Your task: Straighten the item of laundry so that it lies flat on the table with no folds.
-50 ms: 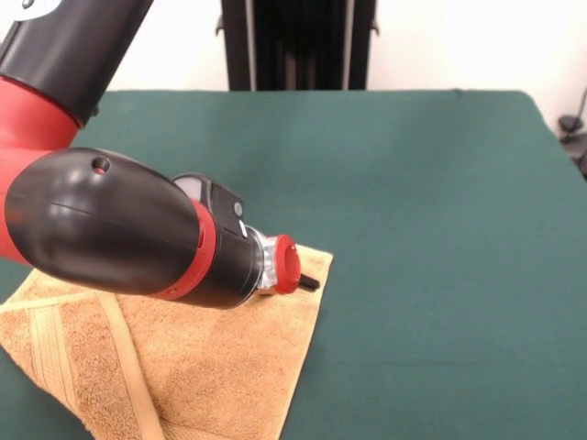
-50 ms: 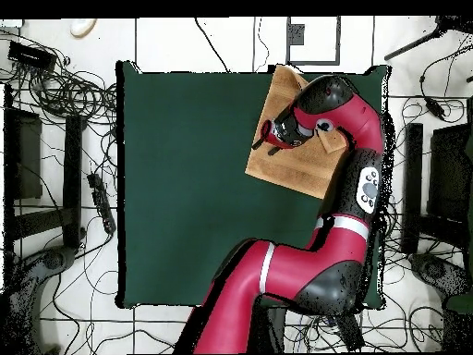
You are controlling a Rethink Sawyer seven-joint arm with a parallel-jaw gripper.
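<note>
Towel (image 1: 211, 367) partly folded, skewed to table (image 1: 431, 202) edges, tool (image 1: 307, 281) grip unclear

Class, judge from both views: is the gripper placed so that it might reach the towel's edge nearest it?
Probably yes. The gripper hangs right at the towel's edge, with only bare table beside it and nothing between them.

You're in a robotics lab: green-felt table (image 2: 185, 185) on a white tiled floor (image 2: 212, 42), loose cables (image 2: 65, 92) tangled round it, black equipment stands (image 2: 411, 185) at the sides, and a red-and-black robot arm (image 2: 305, 268) reaching over the tabletop.
</note>
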